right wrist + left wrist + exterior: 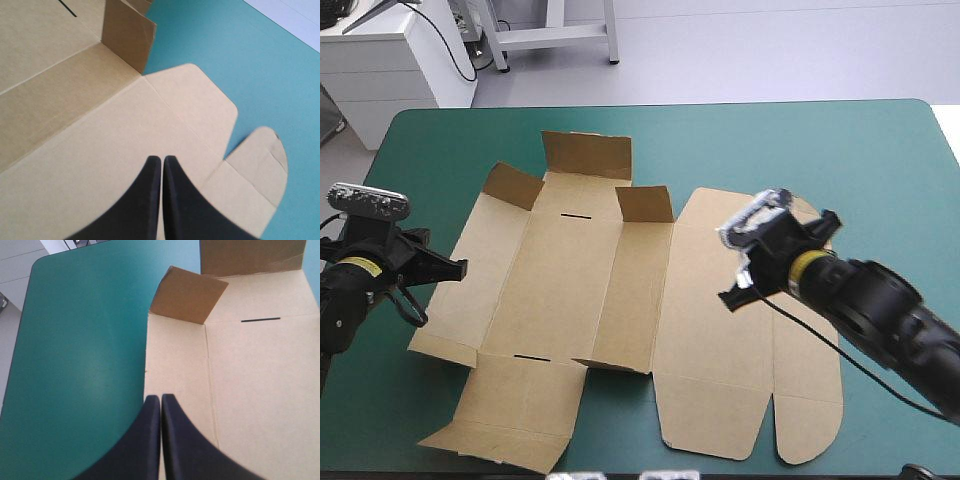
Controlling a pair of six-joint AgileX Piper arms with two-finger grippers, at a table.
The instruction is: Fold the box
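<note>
— Since you're standing nearer, where does the box (570,290) lie?

— Spread open across the middle of the teal-green table (880,160), brown board mostly flat. At its side toward the table's far edge, the far flap (586,153) stands up, and so do two smaller flaps (645,203) flanking it. The lid panel (705,340) lies flat on the side toward the right edge, its rounded tabs out on the cover.

— And the arms?

— One reaches in from the table's left edge, roughly level, with the left gripper (457,267) pointing at the box's left border. Its black fingers are pressed together in one point, holding nothing, right above that border of the board. I can't tell if they touch it.

— The other?

— It slants in from the near right corner, wrist tipped down. The right gripper (731,297) sits over the lid panel, fingers closed tight against each other and empty too.

— Any marks on the board?

— Only two thin black slits (577,215) in the middle panel, one toward the far edge, one toward the near edge.
</note>
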